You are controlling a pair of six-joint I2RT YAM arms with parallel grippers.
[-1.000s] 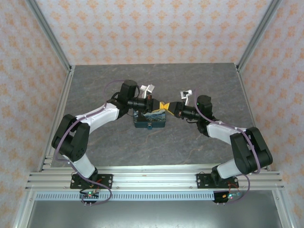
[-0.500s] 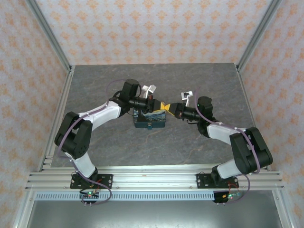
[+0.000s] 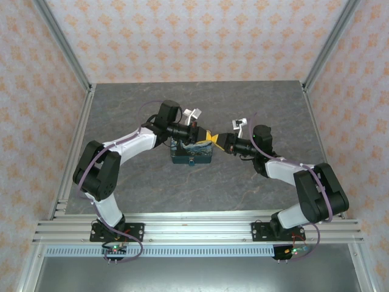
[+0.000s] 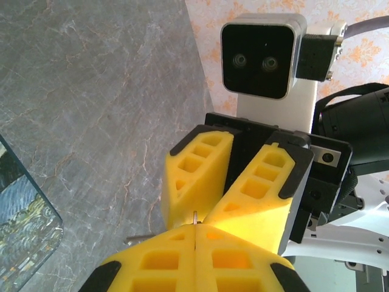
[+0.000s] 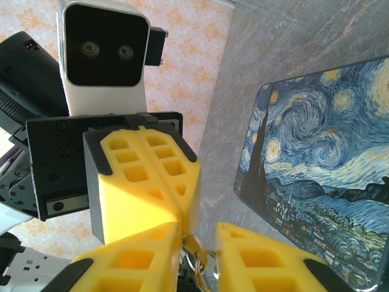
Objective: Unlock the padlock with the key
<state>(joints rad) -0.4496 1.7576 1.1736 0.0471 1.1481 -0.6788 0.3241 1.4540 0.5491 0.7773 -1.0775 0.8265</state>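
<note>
Both grippers meet tip to tip just above the far edge of the swirl-print box (image 3: 191, 152). My left gripper (image 3: 205, 134) (image 4: 194, 228) is shut on the key (image 4: 194, 215); only a thin metal sliver sticks out between its yellow pads. My right gripper (image 3: 215, 139) (image 5: 200, 236) has its jaws a little apart around the padlock (image 5: 204, 265), a small brass and silvery piece with a ring. The key's tip sits right at the padlock, between the right fingers (image 4: 255, 182). The left fingers (image 5: 146, 176) press against the right ones. The keyhole is hidden.
The painted box (image 5: 322, 170) lies directly below the grippers on the grey stone-look table (image 3: 255, 103). Aluminium frame posts (image 3: 67, 61) and patterned walls close in the sides and back. A metal rail (image 3: 194, 230) runs along the near edge.
The left arm has folded in, its elbow swinging back, and its gripper has edged right toward the right gripper. The right gripper has barely moved, and the tips still touch.
</note>
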